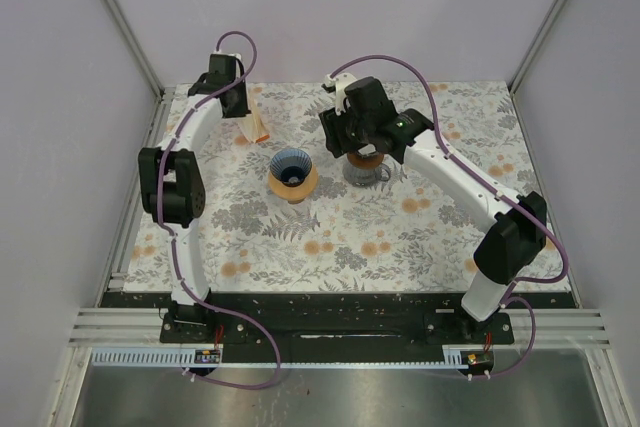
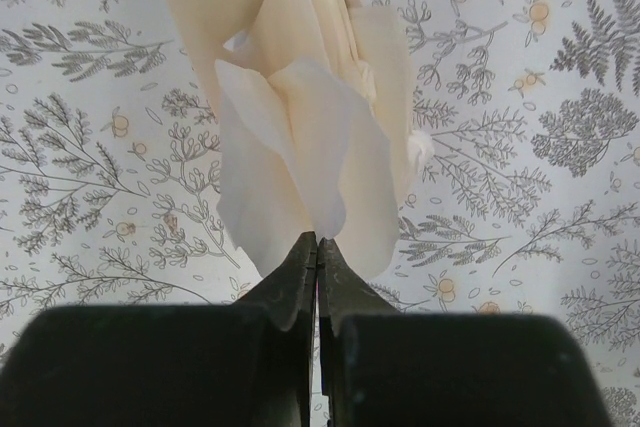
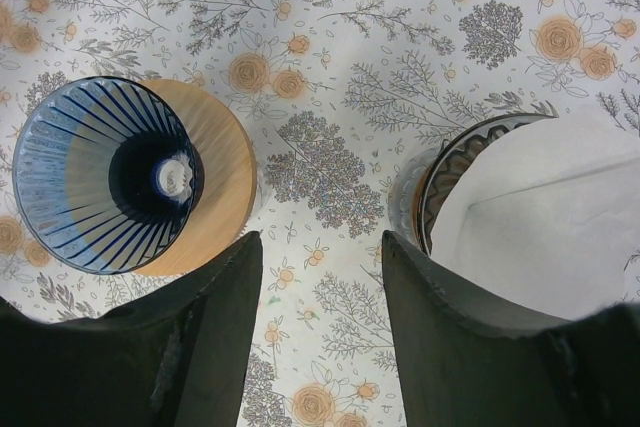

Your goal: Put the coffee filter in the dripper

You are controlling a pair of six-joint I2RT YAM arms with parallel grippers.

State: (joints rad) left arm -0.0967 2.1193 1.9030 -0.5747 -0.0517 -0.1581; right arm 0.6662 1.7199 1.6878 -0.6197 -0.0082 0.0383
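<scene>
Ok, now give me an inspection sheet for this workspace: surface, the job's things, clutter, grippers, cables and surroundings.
Surface: floral cloth, lying flat.
Job's things: dripper upright on its wooden base, no filter in it; coffee filter held at the far left, away from the dripper.
Clutter: patterned cup with white paper inside, to the right of the dripper.
Grippers: left gripper shut on the coffee filter; right gripper open, holding nothing, above the gap between dripper and cup.
Cables: purple cables loop along both arms, clear of the things.
Surroundings: pale enclosure walls with metal frame posts.
</scene>
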